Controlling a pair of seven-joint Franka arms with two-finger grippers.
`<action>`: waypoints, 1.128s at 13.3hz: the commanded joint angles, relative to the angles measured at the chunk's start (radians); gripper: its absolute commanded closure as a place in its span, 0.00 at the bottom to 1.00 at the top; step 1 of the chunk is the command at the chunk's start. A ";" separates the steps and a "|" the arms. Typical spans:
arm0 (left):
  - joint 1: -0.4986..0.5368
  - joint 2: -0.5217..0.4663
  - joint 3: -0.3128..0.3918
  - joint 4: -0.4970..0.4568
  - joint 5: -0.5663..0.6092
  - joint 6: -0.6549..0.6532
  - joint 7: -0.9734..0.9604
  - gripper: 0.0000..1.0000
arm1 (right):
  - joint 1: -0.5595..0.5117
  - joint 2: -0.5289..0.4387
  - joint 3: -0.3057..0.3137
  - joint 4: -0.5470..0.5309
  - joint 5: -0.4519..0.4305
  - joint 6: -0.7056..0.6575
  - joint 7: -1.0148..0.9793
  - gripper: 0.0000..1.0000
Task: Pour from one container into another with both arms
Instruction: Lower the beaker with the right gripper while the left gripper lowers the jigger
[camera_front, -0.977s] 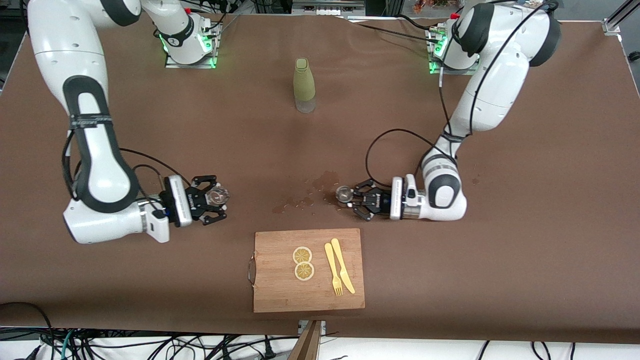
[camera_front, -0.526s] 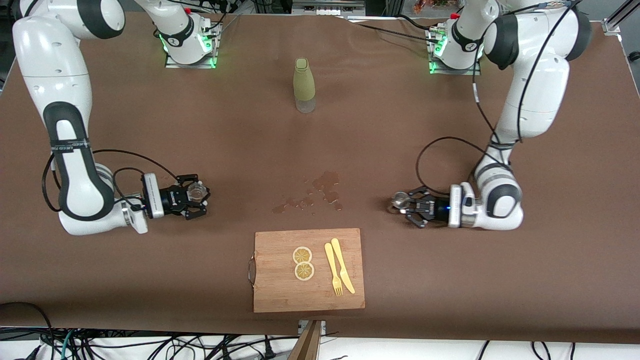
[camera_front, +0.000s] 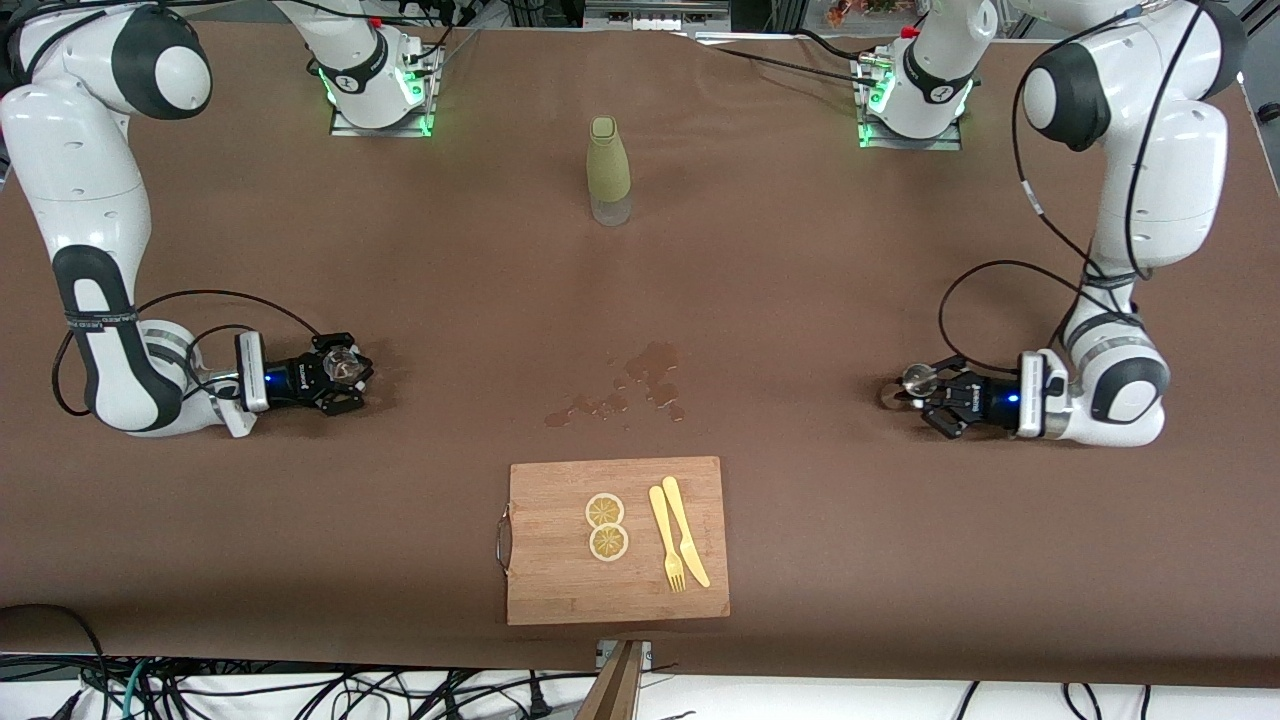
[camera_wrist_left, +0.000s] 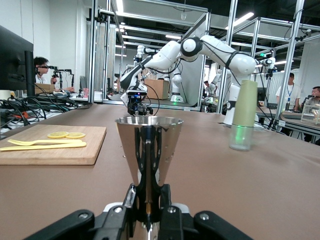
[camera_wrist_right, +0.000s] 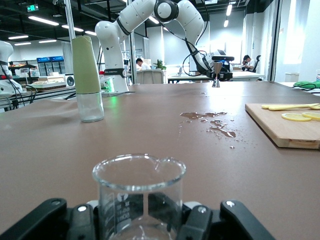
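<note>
Pincers first: my right gripper (camera_front: 345, 372) is clamped on the small clear glass cup (camera_wrist_right: 139, 192), held upright and low over the brown table (camera_front: 800, 300) toward the right arm's end, and my left gripper (camera_front: 935, 392) is closed around the waist of the silver jigger (camera_wrist_left: 149, 150), also upright and low over the table toward the left arm's end. Nearest the front camera lies the wooden cutting board (camera_front: 617, 590) with two lemon slices (camera_front: 606, 526) and a yellow plastic fork (camera_front: 666, 540) and knife (camera_front: 685, 530). Just farther from the camera than the board, a wet spill (camera_front: 640, 385) darkens the cloth midway between my two hands. Farthest off, near the bases, the olive-green bottle (camera_front: 608, 170) stands untouched. As I judge it, the pour itself looks done — both vessels are level and well apart, and the spill lies at the place where they would have met — so what remains is probably only to set cup and jigger down and let go. From my right wrist the cup looks nearly empty, with perhaps a trace at the bottom, but I can't be sure. What the jigger holds I cannot tell — its rim sits at eye height in my left wrist view and its bowl is too small to read from the front. Whether either vessel touches the table is also hidden.
</note>
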 joint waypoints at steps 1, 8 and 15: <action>0.065 -0.010 -0.009 -0.012 0.063 -0.042 0.092 1.00 | -0.007 0.026 0.014 -0.001 -0.011 -0.017 -0.039 0.97; 0.177 0.005 -0.008 -0.056 0.197 -0.091 0.284 1.00 | -0.006 0.061 0.014 -0.008 -0.012 -0.032 -0.036 0.00; 0.186 0.023 0.002 -0.070 0.234 -0.094 0.324 1.00 | -0.010 0.012 -0.070 0.031 -0.118 -0.109 0.062 0.00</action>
